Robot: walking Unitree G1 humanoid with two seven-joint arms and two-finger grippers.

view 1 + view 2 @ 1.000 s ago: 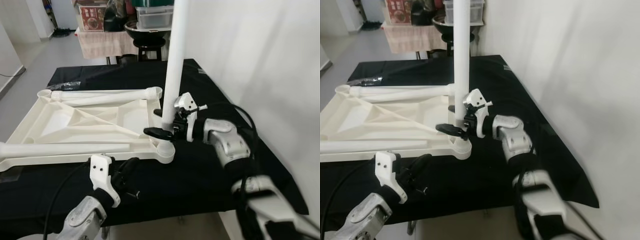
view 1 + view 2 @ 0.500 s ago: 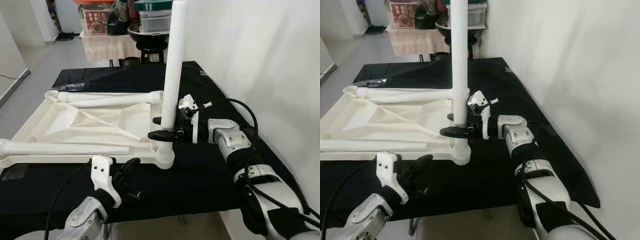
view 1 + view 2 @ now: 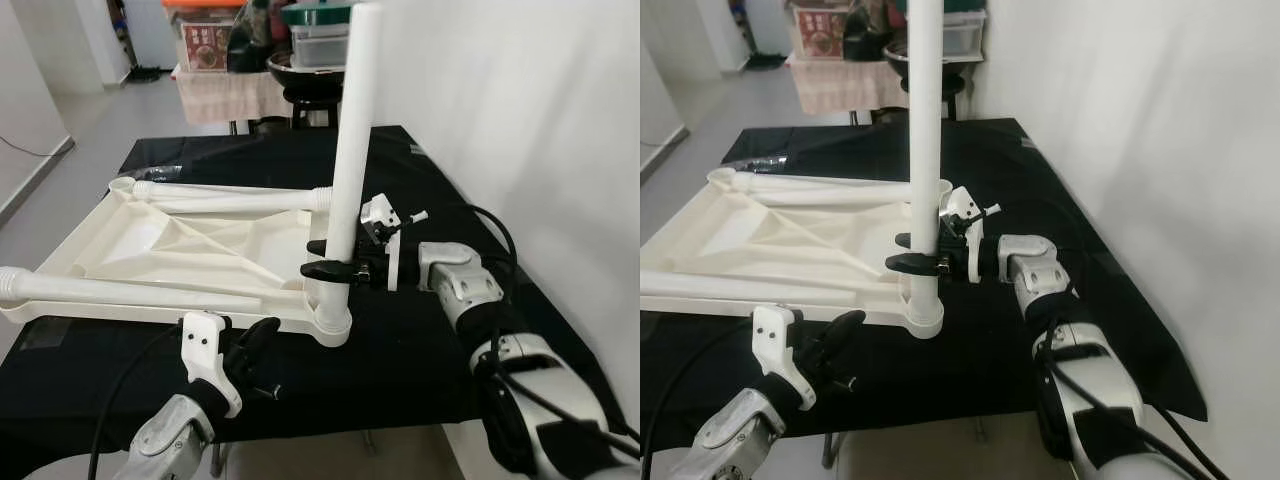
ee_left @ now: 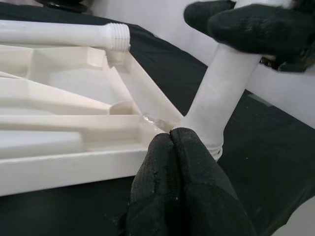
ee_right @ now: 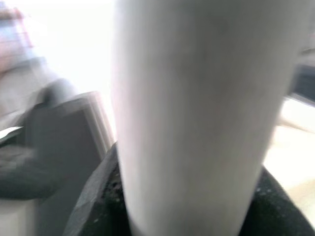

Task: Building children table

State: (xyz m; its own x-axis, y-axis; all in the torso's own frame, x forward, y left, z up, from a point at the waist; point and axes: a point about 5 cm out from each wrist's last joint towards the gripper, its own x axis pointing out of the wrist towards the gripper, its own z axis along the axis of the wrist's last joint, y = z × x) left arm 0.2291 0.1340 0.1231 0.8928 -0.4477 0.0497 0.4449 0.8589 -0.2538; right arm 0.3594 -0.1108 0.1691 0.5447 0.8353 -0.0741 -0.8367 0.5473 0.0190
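A white table leg [image 3: 348, 150] stands upright in the near right corner socket of the upturned white tabletop [image 3: 190, 245], which lies on a black-covered table [image 3: 400, 370]. The right gripper [image 3: 325, 258] clasps the leg low down. The left gripper [image 3: 255, 345], fingers pressed together, hovers just before the tabletop's near edge.

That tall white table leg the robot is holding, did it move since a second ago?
The upright table leg has hardly moved since a second ago; it still stands nearly straight in the corner socket of the upside-down tabletop. The right end effector has stayed shut on it, low down. The left end effector stayed shut near the table's front edge, and three loose legs still lie on the tabletop.
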